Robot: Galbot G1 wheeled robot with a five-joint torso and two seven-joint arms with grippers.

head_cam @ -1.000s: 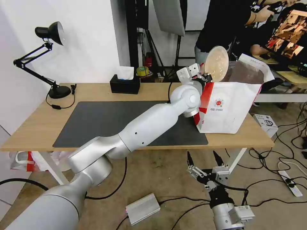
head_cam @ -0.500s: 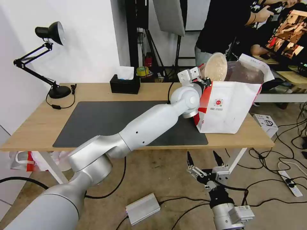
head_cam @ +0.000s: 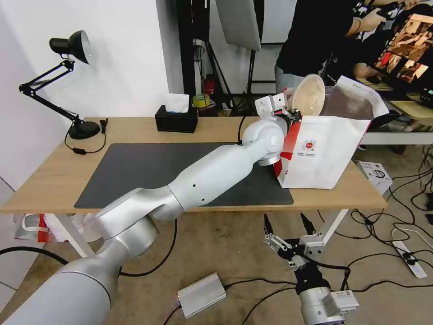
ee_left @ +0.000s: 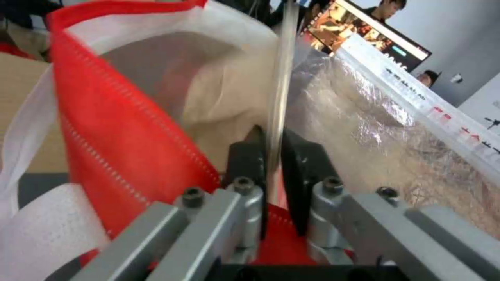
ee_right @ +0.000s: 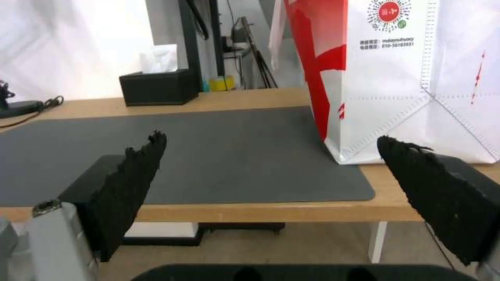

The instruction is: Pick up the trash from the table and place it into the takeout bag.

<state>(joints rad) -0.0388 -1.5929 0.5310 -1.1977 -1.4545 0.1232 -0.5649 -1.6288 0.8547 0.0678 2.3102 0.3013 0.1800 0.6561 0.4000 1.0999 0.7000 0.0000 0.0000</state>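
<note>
Beige paper-pulp bowl [head_cam: 308,95] over the boxy white-and-red takeout bag [head_cam: 324,153].
On edge, in the opening left end effector [ee_left: 271,154], likely to slip in; right end effector [head_cam: 288,225] spread in front of the counter [head_cam: 54,180].

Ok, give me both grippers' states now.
Left gripper: opening on the beige paper-pulp bowl, over the takeout bag.
Right gripper: open, empty, in front of the table edge.

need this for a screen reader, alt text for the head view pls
The left claw is releasing a beige bowl on edge over the open takeout bag at the table's right end. The right claw is held open in front of the table edge.
</note>
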